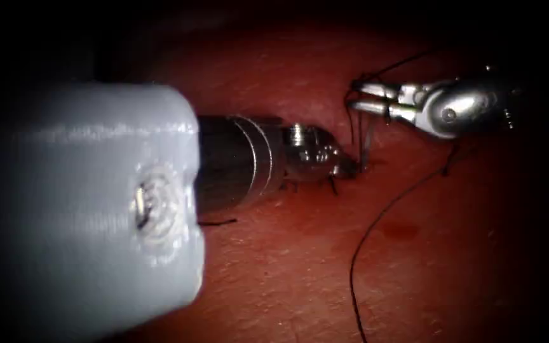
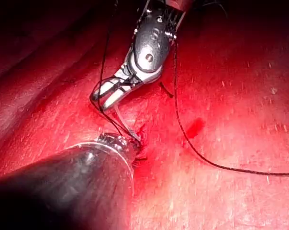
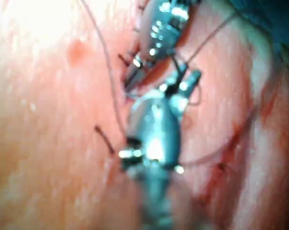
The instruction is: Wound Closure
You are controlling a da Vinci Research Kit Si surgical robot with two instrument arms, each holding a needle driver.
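left claw [image 1: 349,168]: tip pressed at the stitch site on the tissue [image 1: 287,279]; spread or pinched can't be told

right claw [image 1: 370,99]: spread, thread [image 1: 376,223] looped around it

needle [image 1: 366,143]: looks stood upright, 7 o'clock of right claw, nearer the left one

room: tight between tips

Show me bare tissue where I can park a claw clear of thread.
Free: tissue right of the long thread; also below the left tool, left of that thread. Crowded: between the tips, where thread loops over the right claw, open, gripping nothing, and a pale sliver, likely the needle, meets the left tool.
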